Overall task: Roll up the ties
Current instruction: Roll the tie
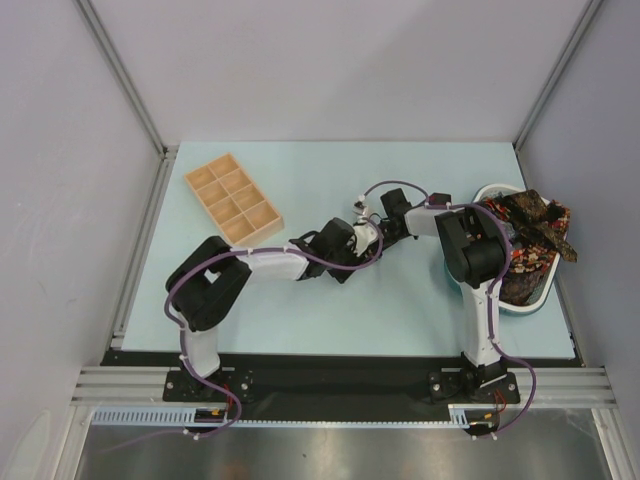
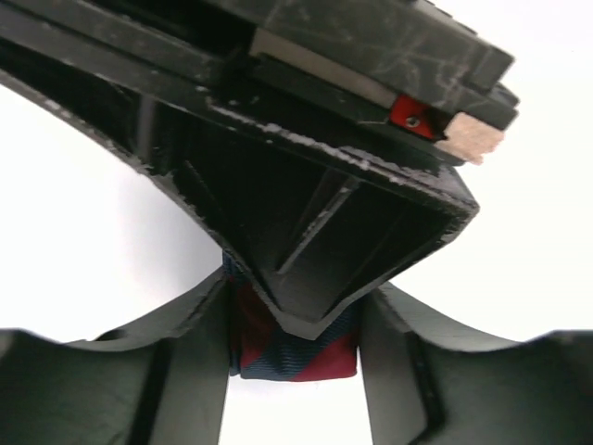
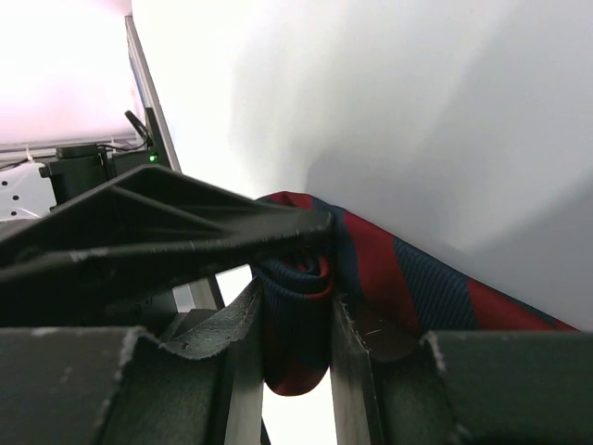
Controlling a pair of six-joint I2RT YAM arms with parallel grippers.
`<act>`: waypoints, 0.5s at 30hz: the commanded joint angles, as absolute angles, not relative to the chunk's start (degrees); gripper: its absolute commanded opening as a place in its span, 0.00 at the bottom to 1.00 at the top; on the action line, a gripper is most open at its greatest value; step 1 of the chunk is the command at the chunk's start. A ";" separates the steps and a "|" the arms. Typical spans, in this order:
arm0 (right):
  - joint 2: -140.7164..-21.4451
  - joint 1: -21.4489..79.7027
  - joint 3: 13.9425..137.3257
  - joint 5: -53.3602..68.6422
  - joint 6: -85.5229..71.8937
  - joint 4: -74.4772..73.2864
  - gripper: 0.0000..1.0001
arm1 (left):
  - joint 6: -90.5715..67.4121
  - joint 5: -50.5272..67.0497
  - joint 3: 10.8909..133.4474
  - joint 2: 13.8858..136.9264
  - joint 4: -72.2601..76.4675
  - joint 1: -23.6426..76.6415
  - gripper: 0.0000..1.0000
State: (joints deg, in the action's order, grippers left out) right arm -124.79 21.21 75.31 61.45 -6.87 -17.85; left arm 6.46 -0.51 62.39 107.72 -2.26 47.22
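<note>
Wooden tray (image 1: 233, 200) sits near the counter's (image 1: 330, 310) far-left corner. Mid-counter, left tool (image 2: 293, 366) closes on and right tool (image 3: 295, 320) clamps the partly rolled navy red-striped tie (image 3: 384, 269). Other ties (image 1: 530, 235) fill a white tub (image 1: 488, 190) at the right edge.

Two black-and-white arms
The left arm (image 1: 215, 285) and right arm (image 1: 480, 250) had white links, bulky black joints and purple cables (image 1: 398, 184); the fingers (image 2: 139, 389) were scuffed black plastic, beside a red screwed block (image 2: 410, 113).
</note>
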 commanded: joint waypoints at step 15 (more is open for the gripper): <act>-121.82 20.13 69.70 56.34 -10.54 -9.33 0.41 | 7.91 0.53 65.83 110.83 -7.47 47.11 0.38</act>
State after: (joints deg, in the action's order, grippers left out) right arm -123.46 20.51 72.10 61.89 -10.09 -12.69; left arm 6.79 1.23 64.77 108.77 -5.58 47.24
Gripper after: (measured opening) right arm 0.406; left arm 0.455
